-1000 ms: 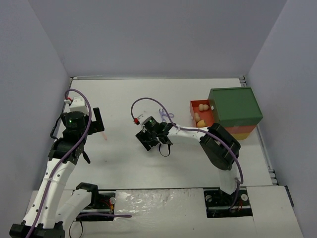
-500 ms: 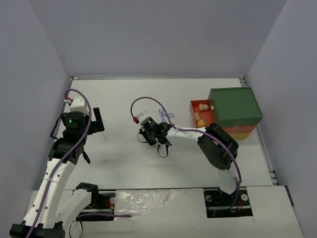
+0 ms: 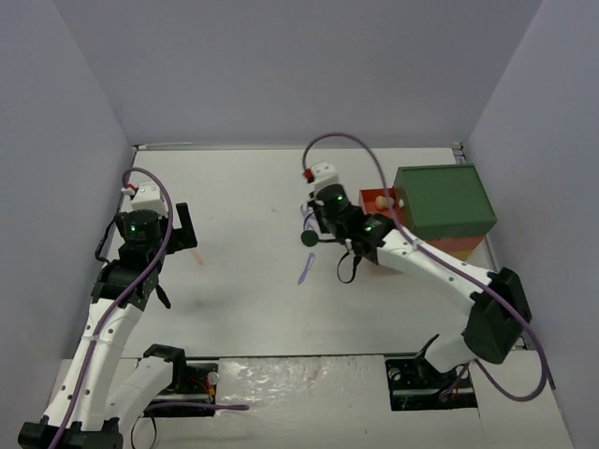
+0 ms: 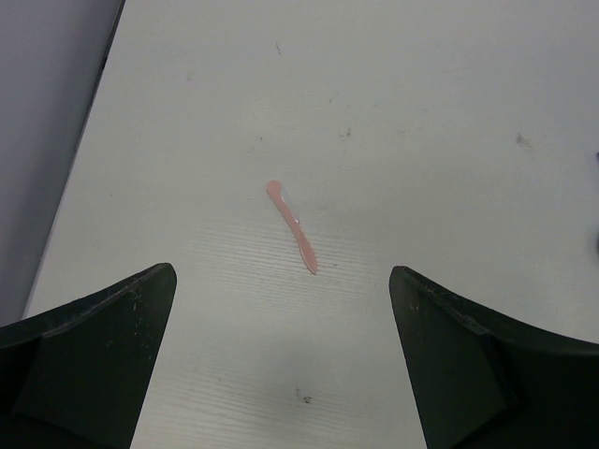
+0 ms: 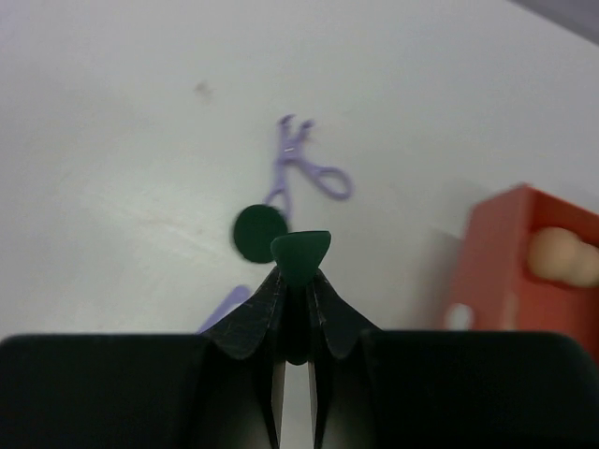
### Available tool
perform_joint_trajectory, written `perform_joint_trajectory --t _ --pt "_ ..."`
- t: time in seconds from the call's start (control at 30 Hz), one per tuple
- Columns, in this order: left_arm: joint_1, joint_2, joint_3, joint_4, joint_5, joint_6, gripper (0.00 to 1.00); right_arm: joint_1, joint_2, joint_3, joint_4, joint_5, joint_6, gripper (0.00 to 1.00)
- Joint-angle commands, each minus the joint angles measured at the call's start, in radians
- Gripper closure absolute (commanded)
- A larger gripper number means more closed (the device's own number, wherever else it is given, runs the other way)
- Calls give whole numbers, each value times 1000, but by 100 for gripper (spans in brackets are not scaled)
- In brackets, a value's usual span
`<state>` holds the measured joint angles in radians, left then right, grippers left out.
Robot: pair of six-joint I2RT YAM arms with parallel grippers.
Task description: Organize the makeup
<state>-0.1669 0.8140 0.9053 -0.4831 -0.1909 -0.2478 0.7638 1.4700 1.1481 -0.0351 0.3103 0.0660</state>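
Right wrist: narrow dark green item [image 5: 301,257] between jaws

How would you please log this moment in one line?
left gripper: open, near pink stick | right gripper: shut on narrow dark green item

White arm links [image 3: 105,329], black joints [image 3: 493,323], looping lilac cables [image 3: 348,140], small green status lights [image 3: 140,224], black wedge-shaped claw fingers [image 4: 94,360]

Pale walls [image 3: 281,65] (lilac-grey), white table [image 3: 243,187]
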Motion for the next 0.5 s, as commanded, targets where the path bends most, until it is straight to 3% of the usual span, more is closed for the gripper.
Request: perform_joint_trajectory --t 0.0,0.23,0.47 --pt "9 7 59 40 -1 -13 3 -167 -127 -60 -79 117 31 92" --pt "9 16 60 39 4 -16 3 -352 -147 -82 -103 24 73 83" --pt "9 17 60 38 1 -15 3 -371 -111 -38 -104 -6 75 45"
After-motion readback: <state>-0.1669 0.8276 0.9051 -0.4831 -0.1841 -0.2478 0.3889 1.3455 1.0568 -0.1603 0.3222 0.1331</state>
